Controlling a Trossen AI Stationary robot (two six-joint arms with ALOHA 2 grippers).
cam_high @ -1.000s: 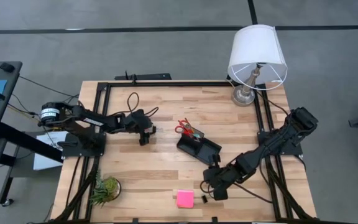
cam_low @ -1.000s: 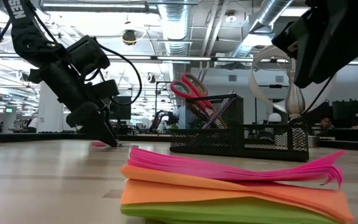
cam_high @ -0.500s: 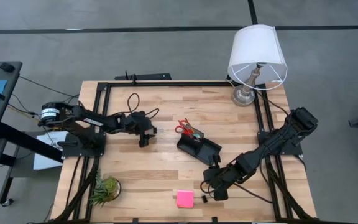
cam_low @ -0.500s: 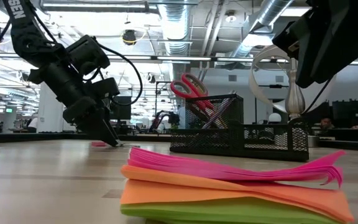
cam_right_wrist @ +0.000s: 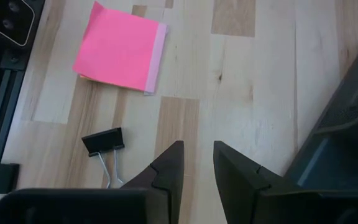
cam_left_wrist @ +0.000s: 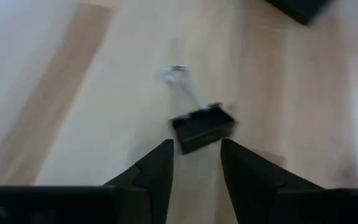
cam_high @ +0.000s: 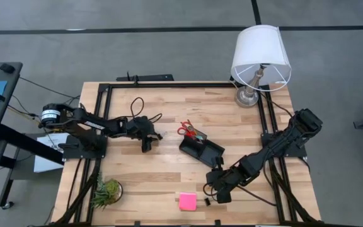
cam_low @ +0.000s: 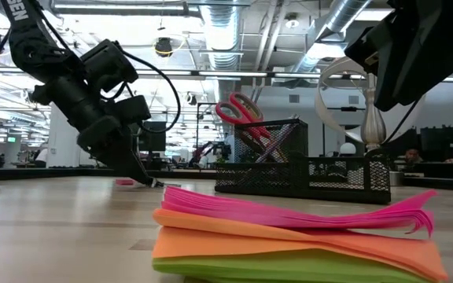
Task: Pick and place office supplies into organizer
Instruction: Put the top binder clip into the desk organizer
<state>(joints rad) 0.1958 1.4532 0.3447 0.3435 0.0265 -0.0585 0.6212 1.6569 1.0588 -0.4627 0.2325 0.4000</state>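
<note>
Straddling binder clip [cam_left_wrist: 202,129] | left gripper [cam_left_wrist: 196,163] | apparently ungripped

Left gripper [cam_left_wrist: 194,163] low, fingers apparently parted; right gripper [cam_right_wrist: 197,163] hovering, narrow gap

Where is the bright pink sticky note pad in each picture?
High view: the sticky note pad lies near the table's front edge, just left of the right pincer.
Low view: it fills the foreground, pink sheets on top.
Left wrist view: not in it.
Right wrist view: it sits toward the top left, beyond a black binder clip.
Shared landmark: the black organizer, behind the pad in the low view.
</note>
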